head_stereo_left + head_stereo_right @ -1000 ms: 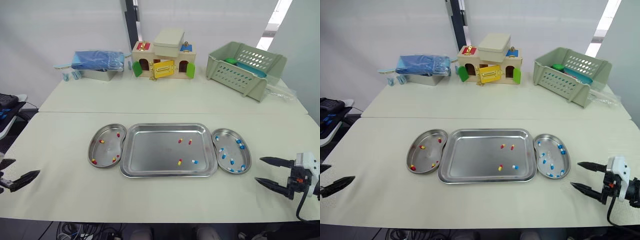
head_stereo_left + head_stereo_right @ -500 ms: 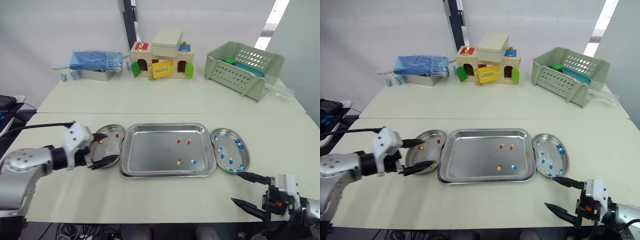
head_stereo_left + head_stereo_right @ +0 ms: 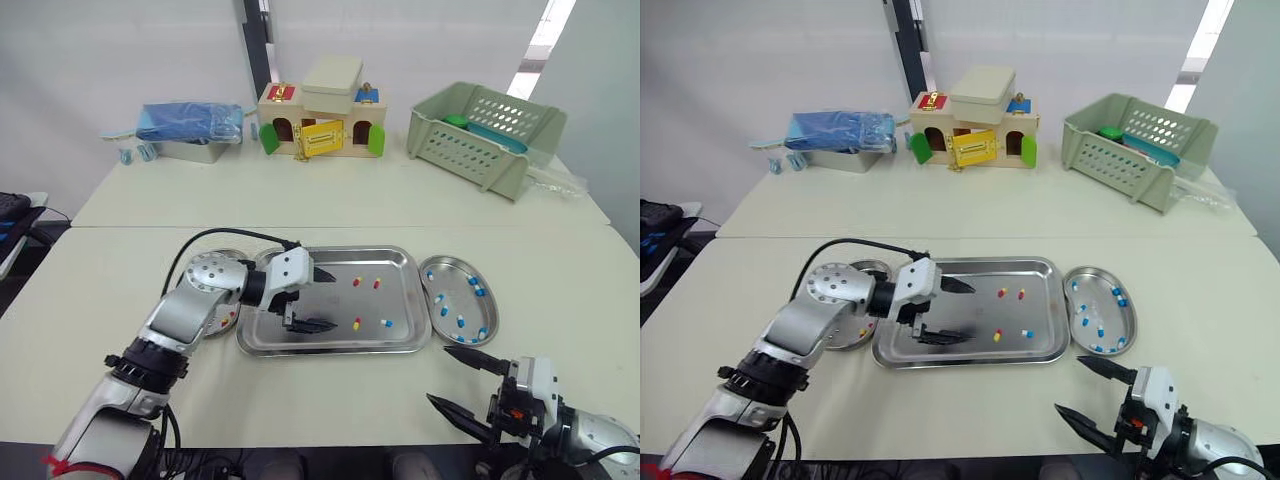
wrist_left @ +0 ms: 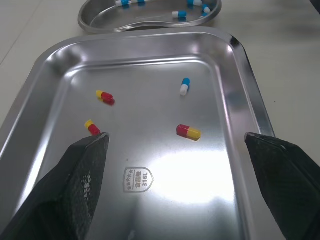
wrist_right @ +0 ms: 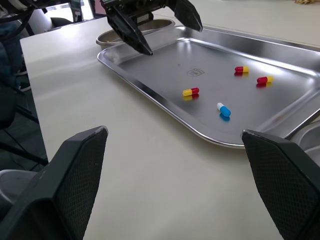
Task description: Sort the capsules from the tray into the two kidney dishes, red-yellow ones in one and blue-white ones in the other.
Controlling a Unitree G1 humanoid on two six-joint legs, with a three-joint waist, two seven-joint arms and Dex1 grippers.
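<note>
Cream table (image 3: 330, 205), tray (image 3: 398, 300) long axis left-right

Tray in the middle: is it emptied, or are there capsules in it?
Not empty. The tray holds three red-yellow capsules and one blue-white capsule, all lying loose on its floor.

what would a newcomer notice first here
The left tool, open, hangs over the rectangular steel tray in the middle of the cream table, where three red-yellow capsules and one blue-white capsule lie. To its right, a steel kidney dish holds blue-white capsules; the open right tool hovers near the table's front edge.
</note>
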